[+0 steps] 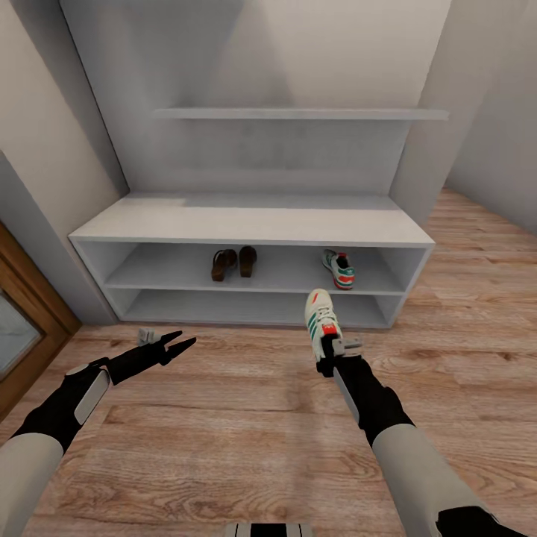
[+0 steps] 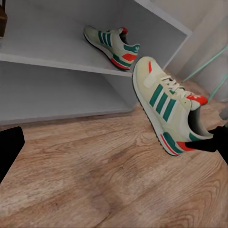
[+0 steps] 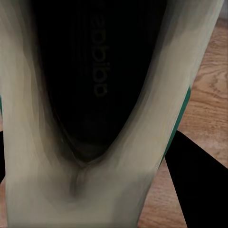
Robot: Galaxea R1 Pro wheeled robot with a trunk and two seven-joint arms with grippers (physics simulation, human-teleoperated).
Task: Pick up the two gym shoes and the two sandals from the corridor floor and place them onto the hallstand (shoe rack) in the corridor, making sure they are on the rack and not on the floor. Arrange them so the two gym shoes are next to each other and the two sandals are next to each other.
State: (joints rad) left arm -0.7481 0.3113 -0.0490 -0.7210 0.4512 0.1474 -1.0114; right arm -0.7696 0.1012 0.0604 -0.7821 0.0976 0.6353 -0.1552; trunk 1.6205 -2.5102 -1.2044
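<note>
The right gripper [image 1: 326, 356] clenches a white, green-striped gym shoe [image 1: 321, 314] by its red-patched heel, while the left gripper [image 1: 179, 343] hangs released.

From my feed I'm looking at a light wood-grain plank floor [image 1: 224, 447] running up to plain pale grey walls [image 1: 45, 149]. There's a grey-white alcove straight ahead with one floating shelf [image 1: 298, 114] across it. On the left edge I can see a brown wooden door frame [image 1: 30, 298] with a glass-looking panel. Lighting is soft and even, faint shadows
</note>
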